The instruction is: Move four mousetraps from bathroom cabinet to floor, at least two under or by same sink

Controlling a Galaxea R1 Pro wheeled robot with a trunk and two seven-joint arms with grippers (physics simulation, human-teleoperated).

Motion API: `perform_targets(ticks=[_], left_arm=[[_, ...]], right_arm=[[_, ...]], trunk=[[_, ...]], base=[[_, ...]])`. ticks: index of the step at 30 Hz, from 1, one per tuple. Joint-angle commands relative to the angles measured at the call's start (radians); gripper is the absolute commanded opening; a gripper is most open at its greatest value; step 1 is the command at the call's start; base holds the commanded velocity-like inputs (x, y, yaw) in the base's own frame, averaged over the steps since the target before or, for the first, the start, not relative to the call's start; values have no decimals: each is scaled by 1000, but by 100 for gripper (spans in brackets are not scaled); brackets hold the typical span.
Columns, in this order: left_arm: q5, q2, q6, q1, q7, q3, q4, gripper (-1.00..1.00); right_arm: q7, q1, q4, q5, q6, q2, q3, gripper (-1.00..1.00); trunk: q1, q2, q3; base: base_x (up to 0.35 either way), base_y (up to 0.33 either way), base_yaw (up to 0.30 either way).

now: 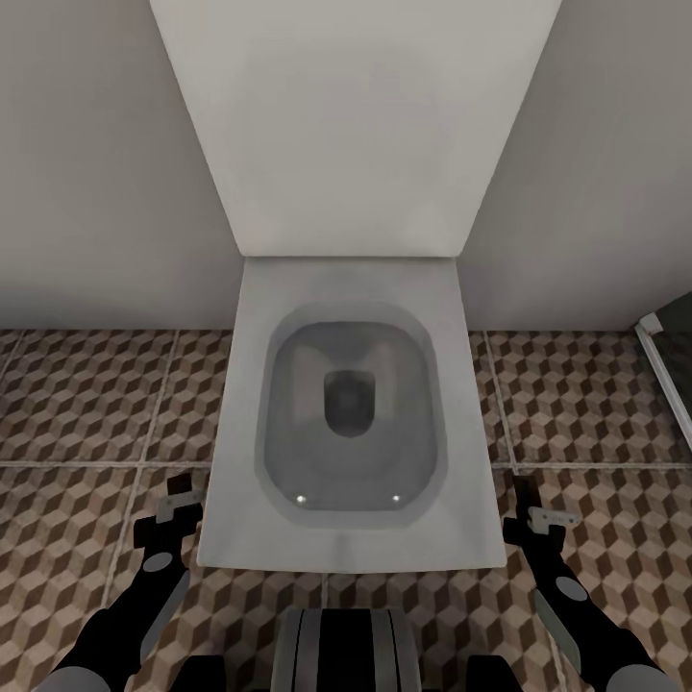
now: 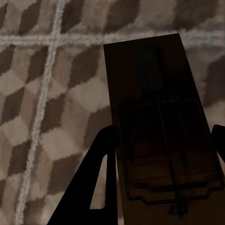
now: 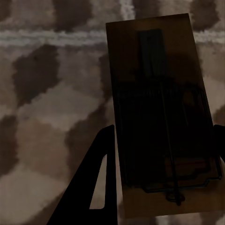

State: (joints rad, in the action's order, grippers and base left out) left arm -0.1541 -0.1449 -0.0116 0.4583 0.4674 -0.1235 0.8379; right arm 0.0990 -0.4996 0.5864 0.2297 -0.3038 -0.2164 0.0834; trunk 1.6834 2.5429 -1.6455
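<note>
A dark-brown mousetrap (image 2: 154, 117) with a wire spring sits between the black fingers (image 2: 93, 187) of my left gripper (image 1: 178, 502), which is shut on it above the cube-patterned bathroom floor (image 1: 86, 404). A second mousetrap (image 3: 159, 108) is held the same way in my right gripper (image 1: 540, 516), its fingers (image 3: 96, 183) closed along the trap's sides over the tiles. In the head view the two grippers hang low, one on each side of the toilet's front corners.
A white square toilet (image 1: 240, 500) with an upright lid (image 1: 356, 125) stands straight ahead against the grey wall. A glass shower edge (image 1: 668, 356) shows at the far right. Tiled floor lies open to the left and right of the toilet. My trunk (image 1: 346, 649) is at the bottom.
</note>
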Motion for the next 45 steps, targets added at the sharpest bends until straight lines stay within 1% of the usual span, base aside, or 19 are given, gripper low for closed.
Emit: perform_targets(ticks=[1, 45], left_arm=[[-8, -1, -2, 0, 11, -7, 1, -100], [-8, 0, -2, 0, 11, -7, 1, -100]], right_arm=[[4, 0, 0, 11, -4, -1, 8, -100], [4, 0, 0, 10, -4, -1, 9, -100]], trunk=[[0, 0, -1], [0, 0, -1]], base=[[0, 0, 0], [0, 0, 0]])
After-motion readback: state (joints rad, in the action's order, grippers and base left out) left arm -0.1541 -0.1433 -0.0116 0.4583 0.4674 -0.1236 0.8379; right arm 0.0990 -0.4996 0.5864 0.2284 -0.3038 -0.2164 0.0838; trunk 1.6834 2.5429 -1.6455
